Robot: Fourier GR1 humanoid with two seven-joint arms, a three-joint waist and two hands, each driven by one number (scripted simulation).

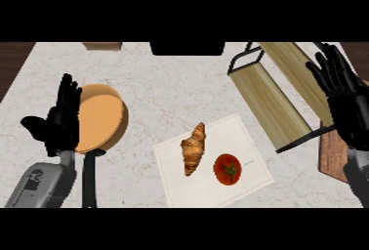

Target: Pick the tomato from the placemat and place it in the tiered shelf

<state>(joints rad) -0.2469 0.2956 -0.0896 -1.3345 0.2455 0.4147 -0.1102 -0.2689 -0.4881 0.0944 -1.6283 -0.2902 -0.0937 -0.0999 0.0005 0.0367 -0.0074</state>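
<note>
A red tomato [228, 169] with a green stem lies on the white placemat [245, 136], right of a brown croissant [193, 148]. The tiered shelf [277, 100], wooden boards in a black frame, stands tilted at the upper right. My right hand [344, 93] is open, fingers straight and pointing away, at the right edge over the shelf's right side, well above and right of the tomato. Far from the placemat, my left hand [61, 119] is open at the left, beside the pan. Neither hand holds anything.
An orange frying pan [99, 117] with a black handle [89, 178] lies left of the placemat. A brown wooden board [331, 156] shows at the right edge. A dark object [187, 48] and a small brown box [101, 46] sit at the counter's far edge.
</note>
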